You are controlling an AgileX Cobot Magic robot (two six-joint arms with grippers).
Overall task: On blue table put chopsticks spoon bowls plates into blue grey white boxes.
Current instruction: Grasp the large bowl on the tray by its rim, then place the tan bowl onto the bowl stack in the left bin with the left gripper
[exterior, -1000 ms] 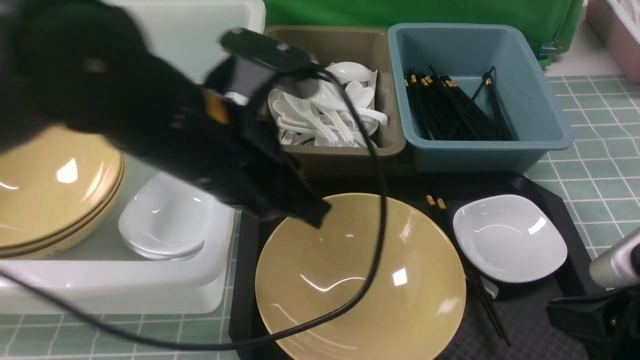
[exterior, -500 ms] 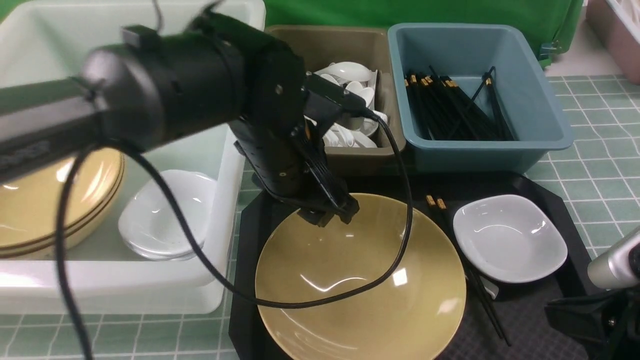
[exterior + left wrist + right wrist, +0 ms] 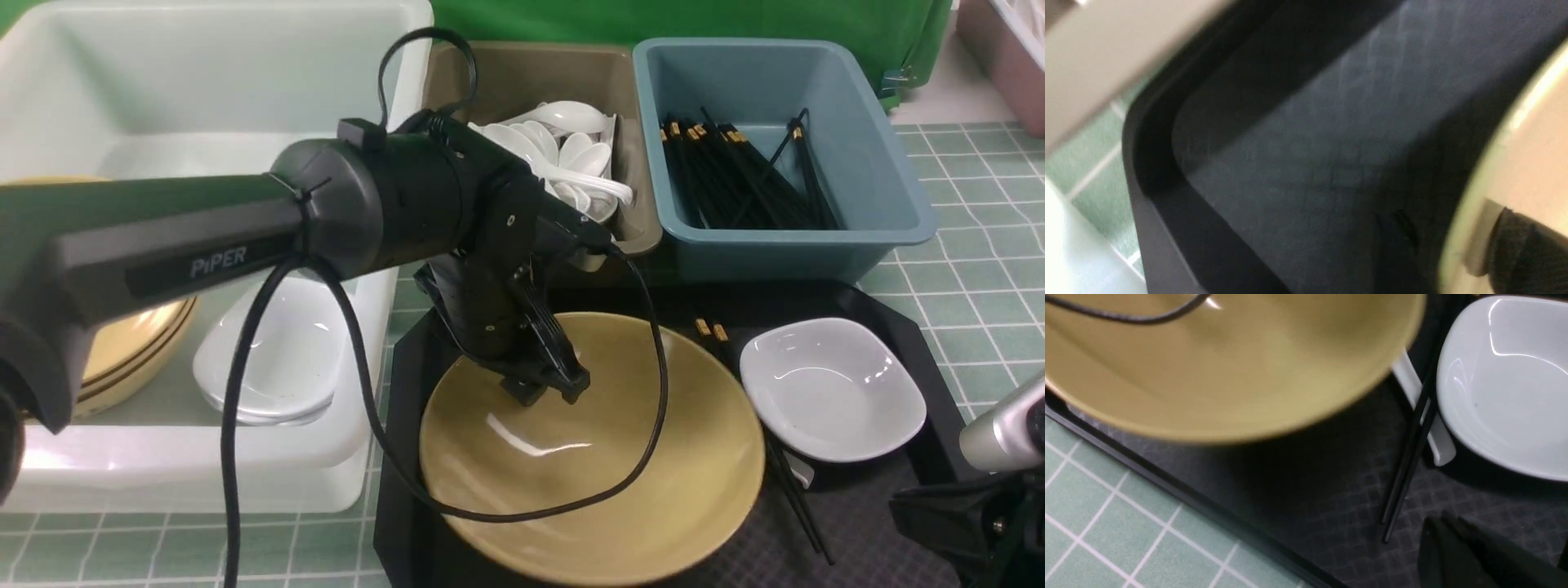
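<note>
Closest to the robot, the right gripper (image 3: 1439,539) is hanging low over the near right corner of the black tray (image 3: 882,539), jaws closed and carrying nothing. Just ahead of it the chopsticks (image 3: 1410,457) are lying on the tray with their long axis running near to far, gold ends pointing away, squeezed between the bowl (image 3: 588,474) and the plate (image 3: 833,388). They are crossing the handle of the spoon (image 3: 1437,445), whose scoop is hidden. The right arm is the nearer one for all three.

The bowl is filling the middle of the tray, and the left gripper (image 3: 547,380) is reaching down onto its far left rim. One pad (image 3: 1519,249) is pressing the inside wall. The bowl is showing up blurred while the plate beside it is looking sharp, so the jaws are most likely pinching the rim and tipping it up.

The white tub (image 3: 188,474) is standing on the table (image 3: 980,269) just to the robot's left of the tray — the same side as the gripped rim — and is already holding a stack of bowls (image 3: 139,343). So the carry is looking like a short sideways lift over the tub's wall.

Farther back, the grey box (image 3: 522,73) is holding spoons and the blue box (image 3: 800,253) chopsticks.
</note>
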